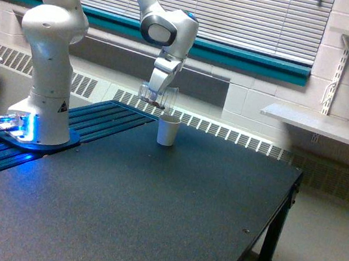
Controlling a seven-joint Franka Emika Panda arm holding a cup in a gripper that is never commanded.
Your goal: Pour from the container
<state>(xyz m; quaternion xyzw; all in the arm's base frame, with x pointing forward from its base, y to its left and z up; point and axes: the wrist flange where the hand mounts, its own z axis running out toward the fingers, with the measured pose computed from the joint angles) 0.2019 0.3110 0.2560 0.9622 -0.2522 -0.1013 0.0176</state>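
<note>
At the end of the white jointed arm, gripper [155, 95] clamped on the small clear see-through plastic cup [158, 97], fingers closed against its sides. Held in the air, tilted, with brown granular bits showing low inside near the lip. Just below the gripper and slightly toward the exterior view's right, an opaque white paper cup [168, 131], upright on the black rectangular tabletop [149, 212], mouth open beneath the clear cup's lowered edge, the two apart with a small gap between them. No stream of grains discernible in that gap at this size. Farther from the gripper, toward the exterior view's left, the arm's thick white base column [47, 79] on a round blue-lit mount [26, 131], standing on dark ribbed blue-black rails [97, 119]. Behind the gripper, a long white radiator grille [226, 133] along the wall, under a teal window sill [238, 56] and grey horizontal blinds [245, 10]. Well off to the exterior view's right, a pale wall shelf [326, 127] on slotted white brackets.
</note>
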